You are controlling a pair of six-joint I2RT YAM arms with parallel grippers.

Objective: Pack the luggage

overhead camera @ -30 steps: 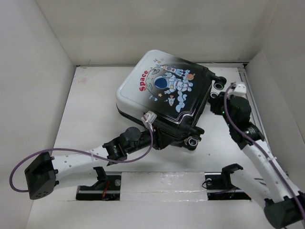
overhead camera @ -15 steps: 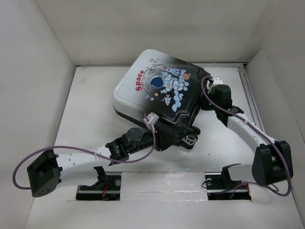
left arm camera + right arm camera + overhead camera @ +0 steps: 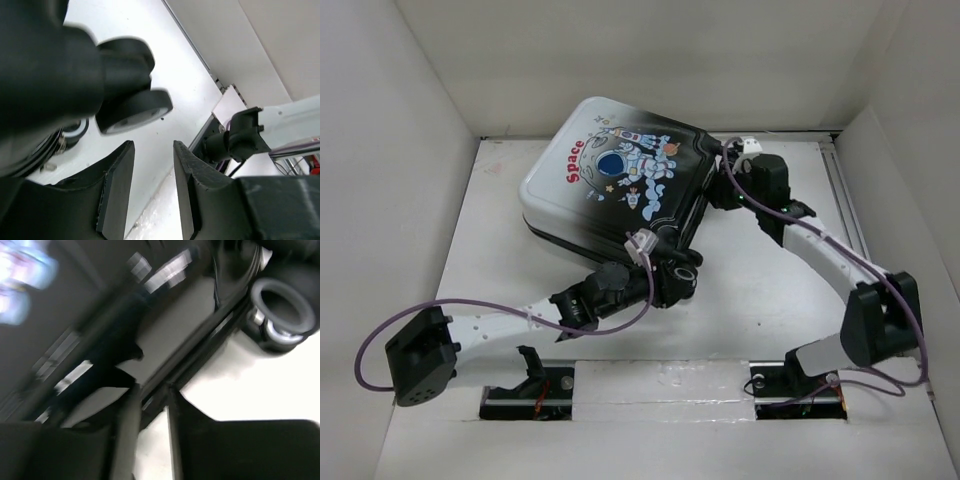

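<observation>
Astronaut suitcase [image 3: 610, 175]: print side up on worktop [image 3: 760, 290]. Left tool [image 3: 152, 150]: fingers apart, empty, beside wheel [image 3: 132, 112]. Right tool [image 3: 150, 399]: at suitcase edge, blurred; partly open.

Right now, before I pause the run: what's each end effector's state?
Left end effector: open, empty, near a wheel of the luggage.
Right end effector: partly open, view blurred.

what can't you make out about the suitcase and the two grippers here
Inside of the white-to-black hard-shell suitcase: top view, the printed shell covers it.
Right gripper: the right wrist view is motion-blurred, so the finger edges are unclear; in the top view it shows at the suitcase's right edge.
Left gripper: top view, mostly hidden at the suitcase's near corner; only the left wrist view shows it.
</observation>
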